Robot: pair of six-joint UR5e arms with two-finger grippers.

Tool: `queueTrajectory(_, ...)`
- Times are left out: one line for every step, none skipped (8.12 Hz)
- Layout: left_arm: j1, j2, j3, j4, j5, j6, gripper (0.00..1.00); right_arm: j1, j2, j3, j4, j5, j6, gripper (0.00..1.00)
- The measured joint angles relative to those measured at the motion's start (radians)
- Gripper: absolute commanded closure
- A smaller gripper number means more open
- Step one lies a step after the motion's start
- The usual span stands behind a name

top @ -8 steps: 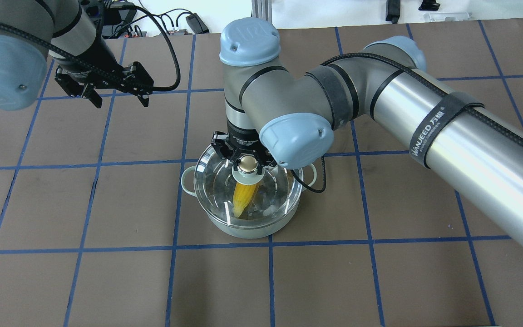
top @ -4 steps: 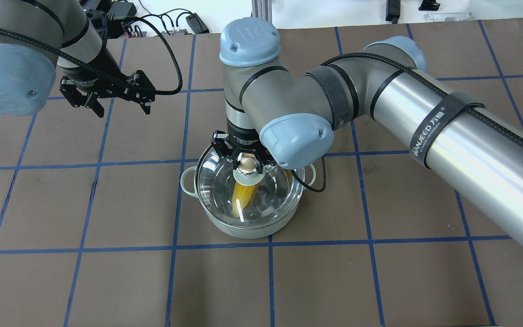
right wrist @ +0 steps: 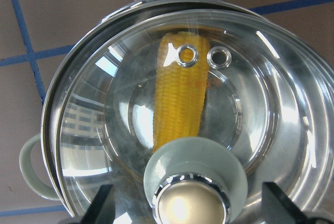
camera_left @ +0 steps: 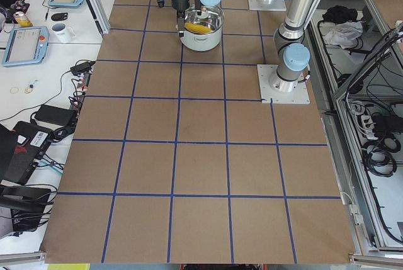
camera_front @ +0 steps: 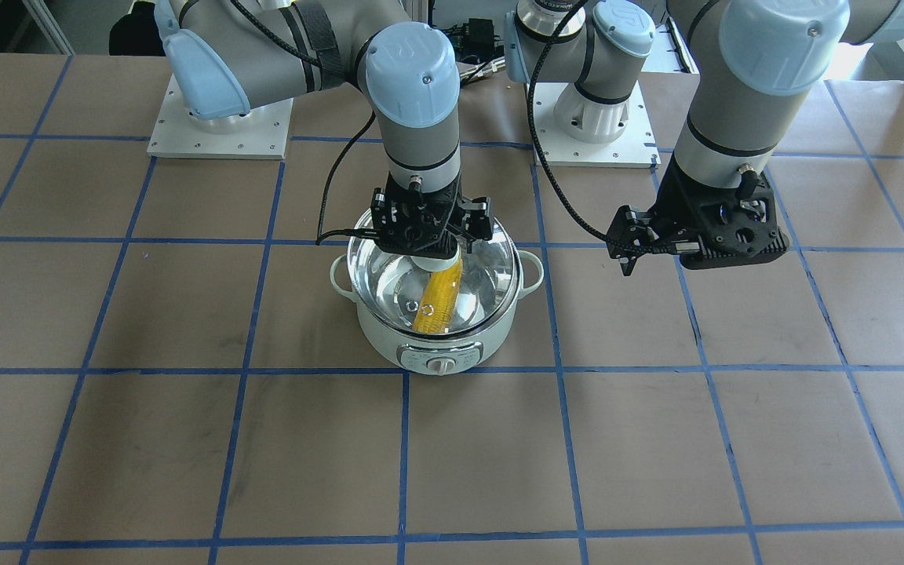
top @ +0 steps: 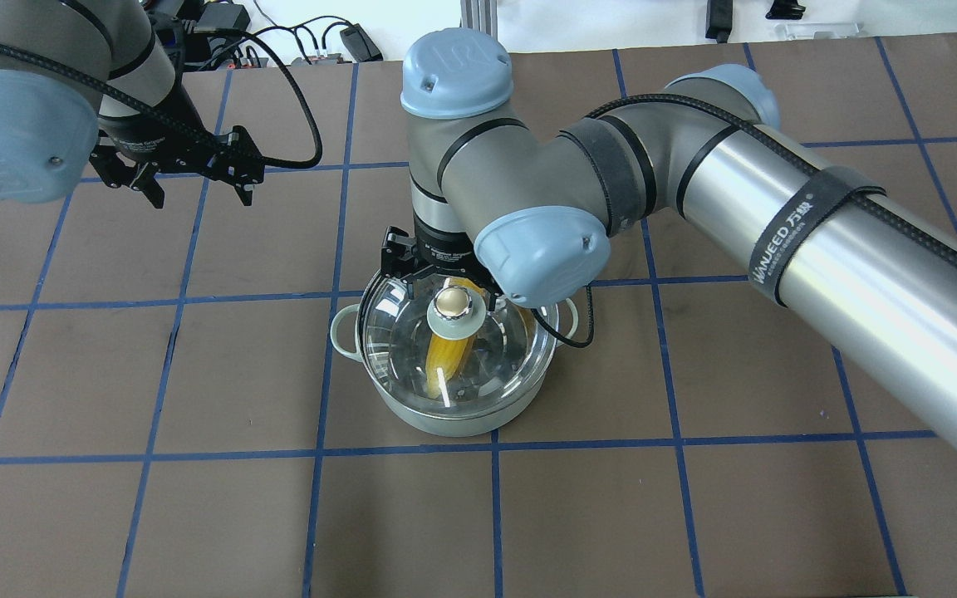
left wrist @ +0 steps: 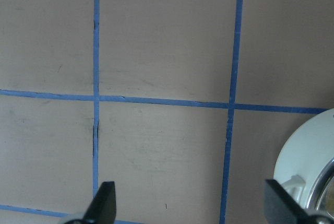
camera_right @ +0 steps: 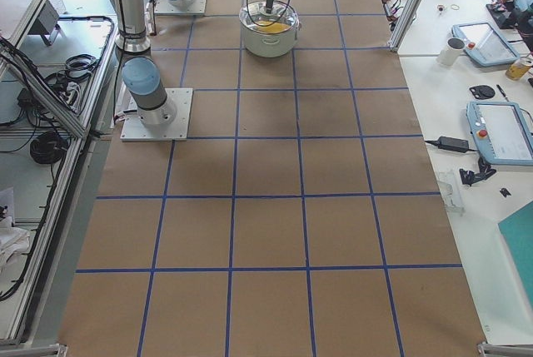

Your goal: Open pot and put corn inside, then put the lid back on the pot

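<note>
- Two arms in your views: the right gripper hangs straight above the pot, and the left gripper sits well off to the robot's left over the table.
- Right gripper: on the wrist view you see its fingers spread wide, one on each side of the knob. There's a clear gap on both sides, so it grips nothing.
- Left gripper: the fingertips are spread just as wide, with only brown table and blue tape lines between them. It holds nothing. The pot's pale rim shows at the lower right of that wrist view.
- The lid rests on the pot and covers it, knob up. Its two vent holes are visible through the right wrist camera.
- The corn lies inside the pot under the glass, and you can read it clearly through the lid. Its narrow end points toward the robot's side and its blunt end sits under the knob.
- The pot stands upright near mid-table, with its dial facing your side. One loop handle sticks out on each side.
</note>
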Motion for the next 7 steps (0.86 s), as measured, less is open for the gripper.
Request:
queueTrajectory(-0.001,0.000,0.014,-0.004,0.004,-0.004,0.00,0.000,0.001,0.000,0.000,-0.001,-0.001,0.30)
queueTrajectory(-0.002,0.000,0.028,-0.008,0.000,-0.007,0.00,0.000,0.003,0.000,0.000,0.000,-0.001,0.64)
queueTrajectory(-0.003,0.000,0.037,-0.012,-0.026,-0.011,0.00,0.000,0.005,0.001,0.002,0.004,0.001,0.85)
queueTrajectory(-0.005,0.000,0.040,-0.019,-0.076,-0.030,0.00,0.000,0.007,0.001,0.004,0.008,0.002,0.95)
queueTrajectory(-0.006,0.000,0.041,-0.024,-0.112,-0.047,0.00,0.000,0.009,0.001,0.006,0.011,0.003,0.99)
queueTrajectory(-0.007,0.003,0.041,-0.027,-0.128,-0.055,0.00,0.000,0.009,0.000,0.007,0.012,0.002,1.00)
queueTrajectory(-0.007,0.006,0.041,-0.028,-0.133,-0.059,0.00,0.000,0.010,-0.003,0.007,0.013,0.002,0.96)
